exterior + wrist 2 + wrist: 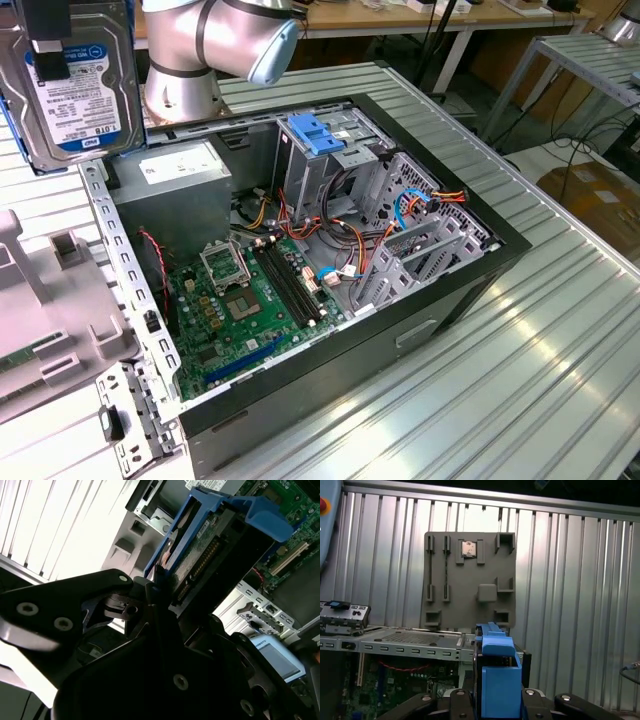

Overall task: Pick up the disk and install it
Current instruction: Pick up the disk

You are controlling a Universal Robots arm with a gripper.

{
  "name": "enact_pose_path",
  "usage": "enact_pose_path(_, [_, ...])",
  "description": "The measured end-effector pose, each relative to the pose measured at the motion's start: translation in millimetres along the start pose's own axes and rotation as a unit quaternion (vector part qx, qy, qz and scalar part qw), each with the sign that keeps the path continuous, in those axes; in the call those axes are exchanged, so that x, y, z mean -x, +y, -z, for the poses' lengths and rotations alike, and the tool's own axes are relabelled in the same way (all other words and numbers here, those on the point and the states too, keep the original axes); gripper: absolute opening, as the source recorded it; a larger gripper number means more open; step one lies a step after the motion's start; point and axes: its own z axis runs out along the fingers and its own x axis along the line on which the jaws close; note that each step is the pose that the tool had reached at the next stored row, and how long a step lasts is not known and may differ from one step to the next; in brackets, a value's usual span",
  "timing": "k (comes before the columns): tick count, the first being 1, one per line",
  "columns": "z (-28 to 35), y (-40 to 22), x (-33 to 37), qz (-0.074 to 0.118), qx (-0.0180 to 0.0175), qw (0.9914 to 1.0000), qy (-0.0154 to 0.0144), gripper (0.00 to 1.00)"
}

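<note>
The gripper was closed on the disk. In the first wrist view its dark fingers pressed either side of the blue carrier, with no gap showing. The second wrist view showed the same hold, with the disk's connector edge and circuit board facing the camera.

In the exterior view the disk hung at 10 o'clock, upright with its label towards the camera. It was clear of the table and outside the case. The arm stood at 12 o'clock, behind the case.

The case lay open on its side in the middle of that view. The motherboard sat at 7 o'clock inside it and the metal drive cage at 2 o'clock. A blue latch stood at the case's 12 o'clock edge, well apart from the disk. Loose cables ran between cage and board.

A grey tray lay flat on the table beyond the case in the first wrist view. Several of its slots held parts, and the disk did not touch it.

I judged the pick-up done, since the disk was lifted and firmly held. The install was not done, as the disk was not in any bay. I could not tell from these views which slot of the cage was meant for it.
</note>
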Motion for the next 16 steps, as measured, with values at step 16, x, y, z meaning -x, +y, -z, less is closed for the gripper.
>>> enact_pose_path(16, [1.7,-32.8,-10.0,0.0,0.0011,1.0,-0.0001,0.36])
